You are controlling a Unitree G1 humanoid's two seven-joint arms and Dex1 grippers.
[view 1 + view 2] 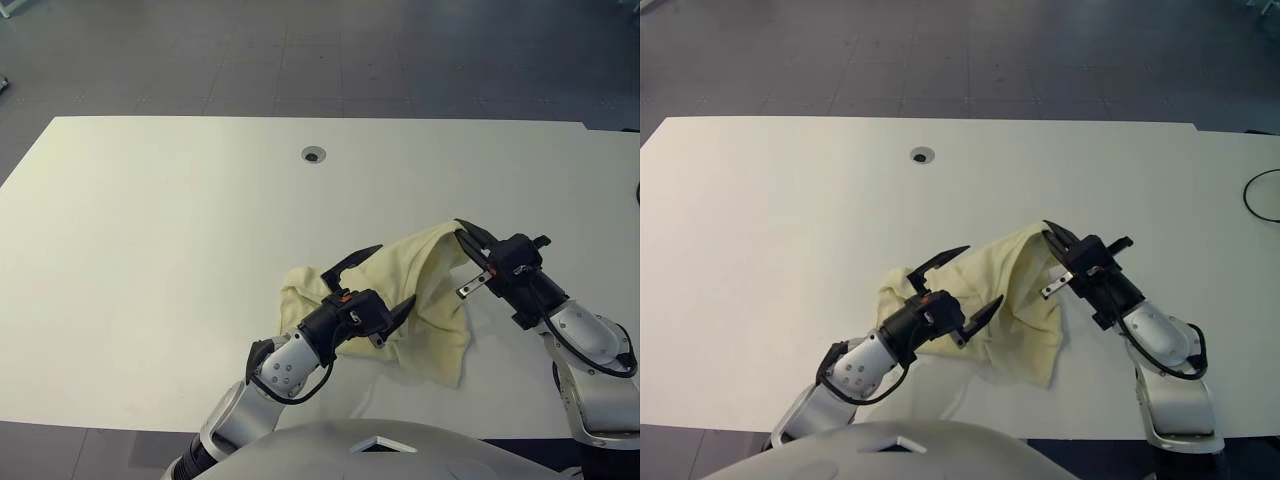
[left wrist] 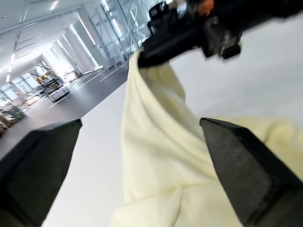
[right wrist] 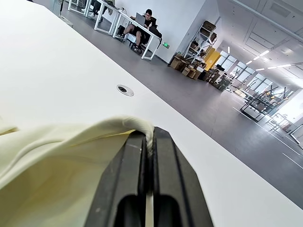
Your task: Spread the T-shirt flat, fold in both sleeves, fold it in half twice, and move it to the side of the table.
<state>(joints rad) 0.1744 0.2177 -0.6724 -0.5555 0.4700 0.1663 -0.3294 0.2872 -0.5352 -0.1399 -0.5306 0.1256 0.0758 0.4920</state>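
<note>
white table (image 1: pixel 150 250), front half: pale yellow t-shirt (image 1: pixel 430 330) lies bunched near the front edge, not yet spread, one side raised in a peak. my right claw (image 3: pixel 147 137) is pinched tight on a rolled edge of the cloth and holds up that peak, while my left claw (image 1: pixel 385 278) stands wide apart just above the crumpled part, gripping nothing. judgement: cloth looks light, limp and not slippery, so take a second edge corner well apart from the first and draw them apart to flatten.
</note>
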